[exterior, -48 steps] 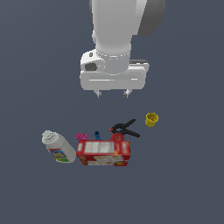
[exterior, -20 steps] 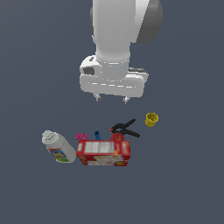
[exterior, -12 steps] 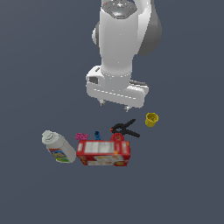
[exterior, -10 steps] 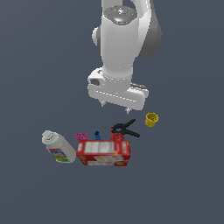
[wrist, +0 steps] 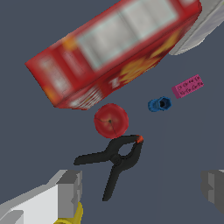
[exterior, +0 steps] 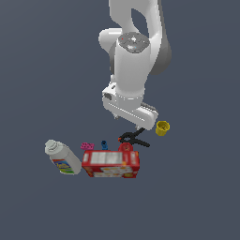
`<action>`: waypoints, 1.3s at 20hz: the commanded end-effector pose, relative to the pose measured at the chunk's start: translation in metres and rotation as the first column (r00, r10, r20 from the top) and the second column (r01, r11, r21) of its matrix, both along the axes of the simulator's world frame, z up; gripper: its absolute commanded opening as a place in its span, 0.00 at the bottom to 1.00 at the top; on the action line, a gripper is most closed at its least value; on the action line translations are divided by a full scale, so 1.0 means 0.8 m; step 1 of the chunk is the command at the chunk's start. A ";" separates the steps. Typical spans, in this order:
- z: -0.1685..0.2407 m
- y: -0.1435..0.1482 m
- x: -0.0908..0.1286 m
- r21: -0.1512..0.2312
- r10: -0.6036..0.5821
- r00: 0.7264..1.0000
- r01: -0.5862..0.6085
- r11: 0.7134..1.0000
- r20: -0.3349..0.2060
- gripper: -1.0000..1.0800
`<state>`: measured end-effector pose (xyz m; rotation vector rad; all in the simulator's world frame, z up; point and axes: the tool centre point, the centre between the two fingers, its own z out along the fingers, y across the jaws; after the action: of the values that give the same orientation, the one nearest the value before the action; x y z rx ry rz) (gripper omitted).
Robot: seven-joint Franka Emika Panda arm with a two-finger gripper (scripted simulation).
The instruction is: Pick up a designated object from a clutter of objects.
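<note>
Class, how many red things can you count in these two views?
2: the red box standing on its long narrow side, and a small red round piece between it and the black clamp. Others may be hidden.

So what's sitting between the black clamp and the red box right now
In the wrist view, a small round red piece lies between the black clamp and the red box, close to the clamp's orange-tipped jaws. Nothing else sits in that gap.

Exterior view high, distant, wrist view close, downward — both share clamp [exterior: 134, 138] [wrist: 114, 160], red box [exterior: 111, 164] [wrist: 109, 48].
</note>
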<state>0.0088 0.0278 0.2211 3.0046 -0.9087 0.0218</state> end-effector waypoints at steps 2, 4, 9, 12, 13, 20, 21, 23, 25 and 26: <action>-0.019 0.006 -0.002 0.003 -0.084 0.996 0.084 0.996 -0.001 0.96; -0.030 0.010 -0.004 0.005 -0.130 0.991 0.130 0.991 -0.001 0.96; -0.056 0.018 -0.009 0.008 -0.246 0.969 0.246 0.969 -0.004 0.96; -0.072 0.023 -0.012 0.009 -0.314 0.949 0.314 0.949 -0.005 0.96; -0.077 0.025 -0.014 0.009 -0.336 0.942 0.336 0.942 -0.005 0.96; -0.112 0.035 -0.024 0.010 -0.487 0.873 0.487 0.873 -0.009 0.96; -0.117 0.037 -0.026 0.010 -0.507 0.862 0.508 0.862 -0.009 0.96; -0.127 0.039 -0.029 0.010 -0.548 0.837 0.548 0.837 -0.010 0.96; -0.137 0.042 -0.033 0.010 -0.587 0.810 0.587 0.810 -0.011 0.96; -0.142 0.043 -0.035 0.010 -0.606 0.796 0.606 0.796 -0.011 0.96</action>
<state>-0.0168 0.0609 0.1134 2.5948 -1.7772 0.0025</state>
